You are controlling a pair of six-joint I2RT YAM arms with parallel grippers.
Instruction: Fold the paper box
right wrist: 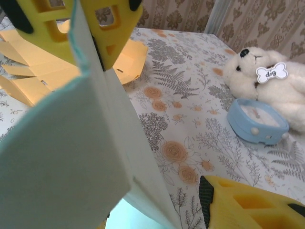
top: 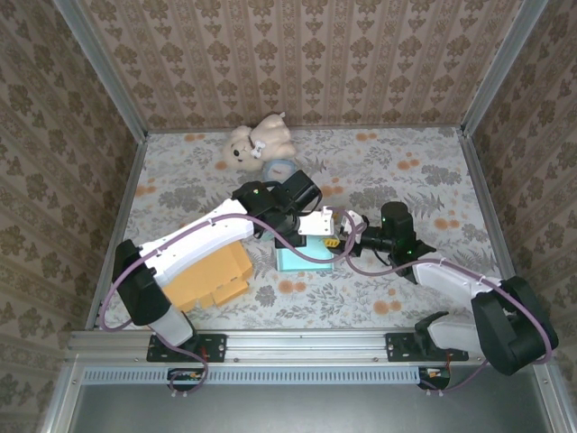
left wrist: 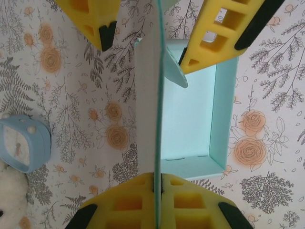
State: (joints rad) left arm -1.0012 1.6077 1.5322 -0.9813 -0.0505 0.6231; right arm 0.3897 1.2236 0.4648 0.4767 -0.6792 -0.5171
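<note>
Pale-teal paper box (left wrist: 190,109): my left gripper (left wrist: 157,183) pinches its upright panel (left wrist: 147,119), steadying the fold; my right gripper (left wrist: 147,47) straddles it, fingers spread.

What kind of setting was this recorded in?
Likely a staged robot test booth, not a real room: wallpapered panel walls held in aluminium frame posts, a floral-covered table, and a metal mounting rail along its near edge.

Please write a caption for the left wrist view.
Left gripper shut on the upright flap of the paper box; right gripper open astride it.
</note>
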